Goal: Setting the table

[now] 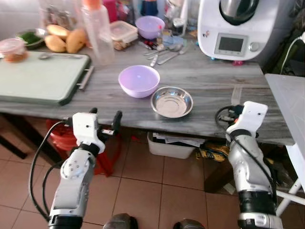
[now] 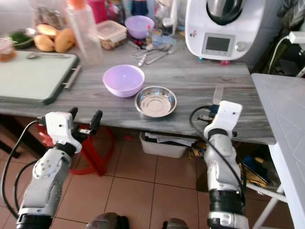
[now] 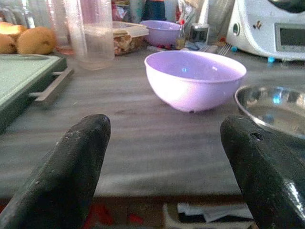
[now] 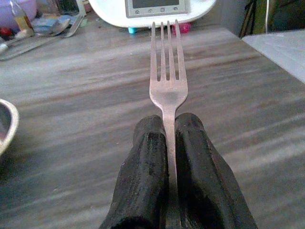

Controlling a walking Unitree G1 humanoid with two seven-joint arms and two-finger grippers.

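Note:
A purple bowl point(image 1: 138, 80) and a shallow steel dish point(image 1: 172, 101) sit side by side on the grey wooden table point(image 1: 209, 76), near its front edge. My right gripper point(image 4: 167, 125) is shut on a metal fork point(image 4: 167, 81), held low over the table's front right part with its tines pointing toward the back; the fork point(image 1: 236, 95) lies right of the dish. My left gripper point(image 1: 105, 117) hovers open at the table's front edge, in front of and left of the bowl point(image 3: 194, 78), with nothing between its fingers point(image 3: 78, 157).
Spare cutlery point(image 1: 164, 51), a second purple bowl point(image 1: 149, 26), a clear bottle point(image 1: 97, 33) and a white kitchen machine point(image 1: 236, 26) stand at the back. A green board point(image 1: 40, 76) fills the left. A white table point(image 1: 288, 100) adjoins on the right. A red stool point(image 1: 66, 138) and box point(image 1: 171, 145) sit underneath.

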